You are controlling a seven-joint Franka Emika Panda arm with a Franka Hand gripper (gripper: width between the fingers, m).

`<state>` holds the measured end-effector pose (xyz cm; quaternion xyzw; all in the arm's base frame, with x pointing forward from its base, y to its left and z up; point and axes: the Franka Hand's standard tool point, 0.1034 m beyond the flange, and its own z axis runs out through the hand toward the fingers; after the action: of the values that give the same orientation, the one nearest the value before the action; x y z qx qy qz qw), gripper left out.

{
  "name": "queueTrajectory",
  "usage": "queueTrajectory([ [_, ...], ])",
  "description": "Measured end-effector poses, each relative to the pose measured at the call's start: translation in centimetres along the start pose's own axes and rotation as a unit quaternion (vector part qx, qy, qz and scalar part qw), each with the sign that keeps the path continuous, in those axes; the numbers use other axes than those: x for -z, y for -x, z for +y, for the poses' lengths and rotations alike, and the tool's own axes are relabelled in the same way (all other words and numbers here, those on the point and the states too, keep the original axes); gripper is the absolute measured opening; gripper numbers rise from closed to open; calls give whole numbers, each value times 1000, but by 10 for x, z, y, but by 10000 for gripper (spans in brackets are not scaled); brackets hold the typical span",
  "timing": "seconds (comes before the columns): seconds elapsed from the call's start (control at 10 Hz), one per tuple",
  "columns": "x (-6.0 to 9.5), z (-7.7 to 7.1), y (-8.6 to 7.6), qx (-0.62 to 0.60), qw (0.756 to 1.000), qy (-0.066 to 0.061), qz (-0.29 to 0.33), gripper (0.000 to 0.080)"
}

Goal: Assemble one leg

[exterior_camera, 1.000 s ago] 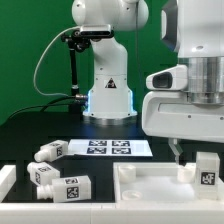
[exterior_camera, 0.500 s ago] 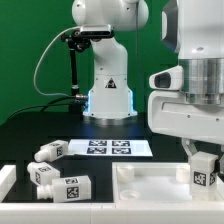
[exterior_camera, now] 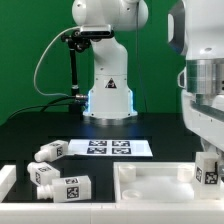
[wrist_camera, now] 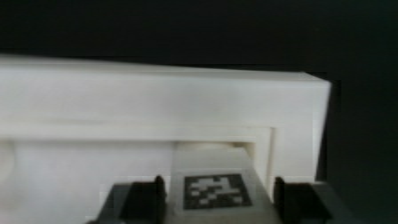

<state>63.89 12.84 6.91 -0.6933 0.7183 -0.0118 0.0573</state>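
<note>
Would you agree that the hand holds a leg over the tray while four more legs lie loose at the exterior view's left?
Not quite: the exterior view shows three loose legs at its left, not four. The rest holds: the hand grips a leg over the tray, as the wrist view confirms, with the tagged leg between the fingers.

No legible text; only fiducial tags on the legs and marker board.

gripper cut by exterior view's right edge, tool fingertips cropped, wrist view blurred
</note>
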Motion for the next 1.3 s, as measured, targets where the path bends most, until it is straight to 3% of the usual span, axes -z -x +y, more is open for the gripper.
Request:
queueTrajectory([
  [0.1,0,-2,1,-54,998,-12,-1,287],
  [0.2,0,-3,0,-97,995,-17,-4,287],
  [0.4,0,-4,0,-132,991,-19,-4,287],
  [0.5,0,-4,0,-130,991,-19,-4,352],
  [0.6,0,-4,-1,-97,995,-20,-3,352],
  [0.7,-1,-4,-5,-17,999,-28,1,553],
  [0.8,0,-5,-6,57,998,-35,4,622],
  [0.9,3,-7,-6,151,987,-44,11,622],
  [1.3,3,-4,-6,272,961,-42,16,649],
])
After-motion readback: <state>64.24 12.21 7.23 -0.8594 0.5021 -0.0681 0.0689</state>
